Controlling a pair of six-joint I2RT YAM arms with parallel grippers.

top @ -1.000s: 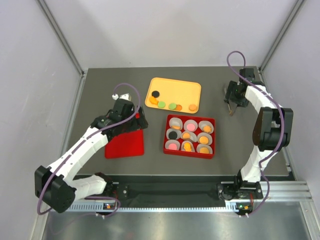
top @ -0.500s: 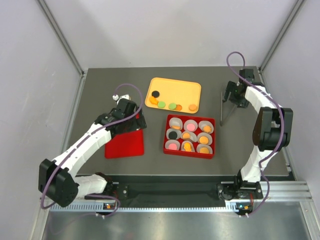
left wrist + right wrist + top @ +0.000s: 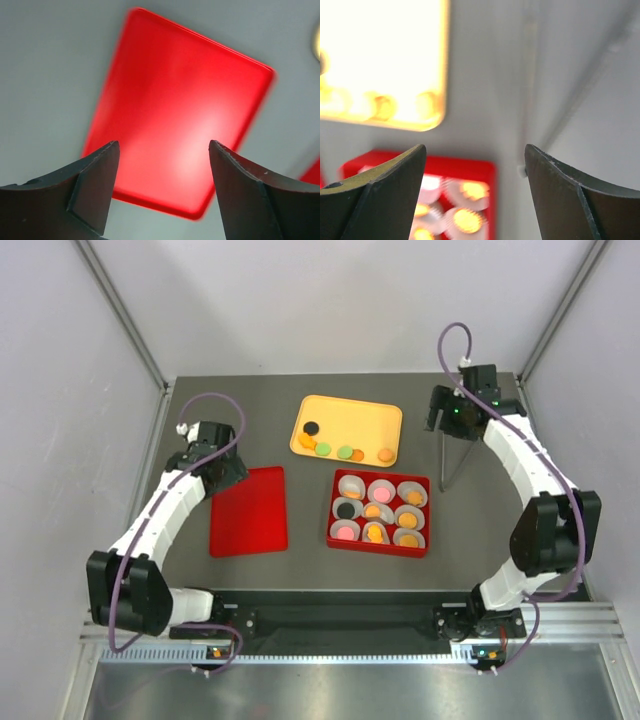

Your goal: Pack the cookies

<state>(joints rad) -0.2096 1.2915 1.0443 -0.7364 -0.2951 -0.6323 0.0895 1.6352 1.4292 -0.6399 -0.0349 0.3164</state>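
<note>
Both arms have backed off since a second ago: the left one has swung off the red lid (image 3: pixel 250 512) toward the left side of the desk (image 3: pixel 250 400), and the right one has dropped the thin grey tool (image 3: pixel 443 465) it was carrying, which now lies flat behind and to the right of the red box (image 3: pixel 380 475). Left gripper (image 3: pixel 164 145) is spread wide with nothing between its jaws, just hanging over the lid. Right gripper (image 3: pixel 475 147) is released too, nothing in it. As for the cookies (image 3: pixel 344 452), six are loose along the near edge of the yellow tray (image 3: pixel 350 402), and the rest sit in the paper cups (image 3: pixel 381 489) inside the box. The back-left cup has an orange cookie in it. What worries me is that lid: if it goes on now, those tray cookies get left behind. It's also lying dead flat, so a grab at its edge could just shove it along. Same with the skinny tool, since a sloppy pickup might skate it toward the desk edge.
</note>
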